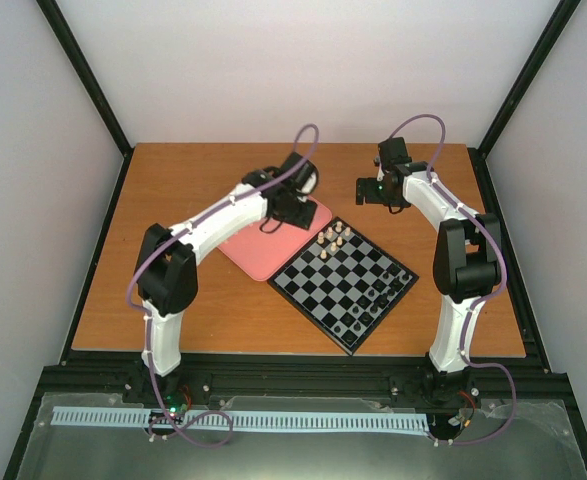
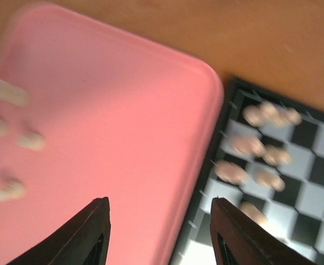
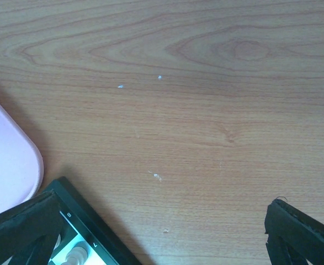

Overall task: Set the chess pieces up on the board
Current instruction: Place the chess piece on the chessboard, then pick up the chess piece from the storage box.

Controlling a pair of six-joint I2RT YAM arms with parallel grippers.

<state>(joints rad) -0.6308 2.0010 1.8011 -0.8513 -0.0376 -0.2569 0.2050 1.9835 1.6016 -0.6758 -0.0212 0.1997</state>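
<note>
left jaws are hanging parted and empty over the pink tray (image 2: 123,110); right jaws are gaping above the table (image 3: 178,110); chess pieces (image 1: 331,238) are standing at the far corner of the board (image 1: 358,290), others standing in the tray

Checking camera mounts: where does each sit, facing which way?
Top external: above, behind left arm, right arm; looks down at table, tray, board; both show.
Left wrist: rides left gripper, faces down at tray, board edge; its fingers show.
Right wrist: rides right gripper, faces down at table; its fingers show.
Shared: wrist views both catch tray, board.
</note>
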